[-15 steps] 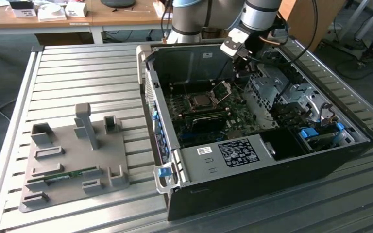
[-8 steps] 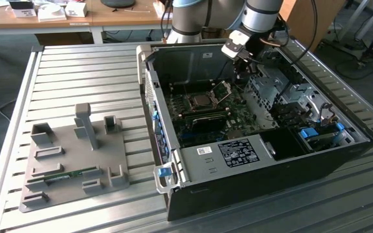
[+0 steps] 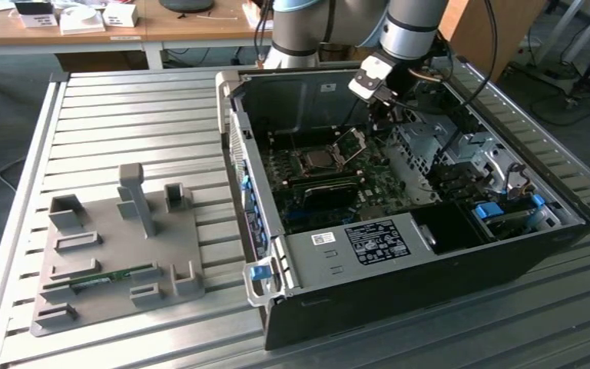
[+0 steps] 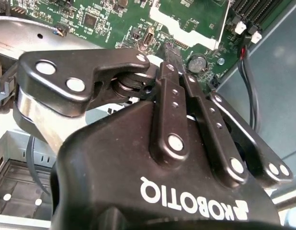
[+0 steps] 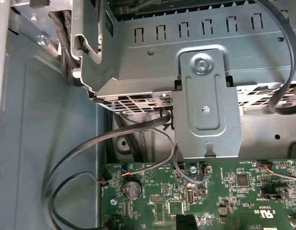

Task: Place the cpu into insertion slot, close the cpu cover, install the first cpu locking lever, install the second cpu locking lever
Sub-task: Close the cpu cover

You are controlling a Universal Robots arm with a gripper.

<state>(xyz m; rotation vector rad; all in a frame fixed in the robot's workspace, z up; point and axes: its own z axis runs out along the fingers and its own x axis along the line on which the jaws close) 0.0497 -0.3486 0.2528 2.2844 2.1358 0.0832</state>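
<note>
**Q:** Where does the cpu lie?

**A:** The cpu (image 3: 321, 160), a greyish square, lies flat in the insertion slot (image 3: 300, 163), near the middle of the open computer case (image 3: 408, 284). The cpu cover (image 3: 353, 140) stands tilted up from the slot's edge, on the right in the exterior view. It is not closed over the chip.

**Q:** How does the pincer stand?

**A:** In the exterior view the pincer (image 3: 381, 108) hangs within the case's opening, close to the far wall. It is off to the side of the slot and apart from it, and touches neither cpu nor cover. In the second wrist view its fingers (image 4: 174, 103) are drawn together, with nothing visible between them. In the first wrist view the pincer (image 5: 186, 223) shows as a dark tip over the board.

**Q:** What else does the case hold, and what lies around it?

**A:** A green motherboard (image 5: 224, 191) carries a round coin cell (image 5: 131, 190). Above it are a grey metal bracket (image 5: 208, 103) and looping black cables (image 5: 90, 148). The case rests on a slatted metal desk (image 3: 120, 100). Beside the case, on the exterior view's left, a grey fixture block (image 3: 111, 231) holds a green memory stick (image 3: 101, 278).
</note>
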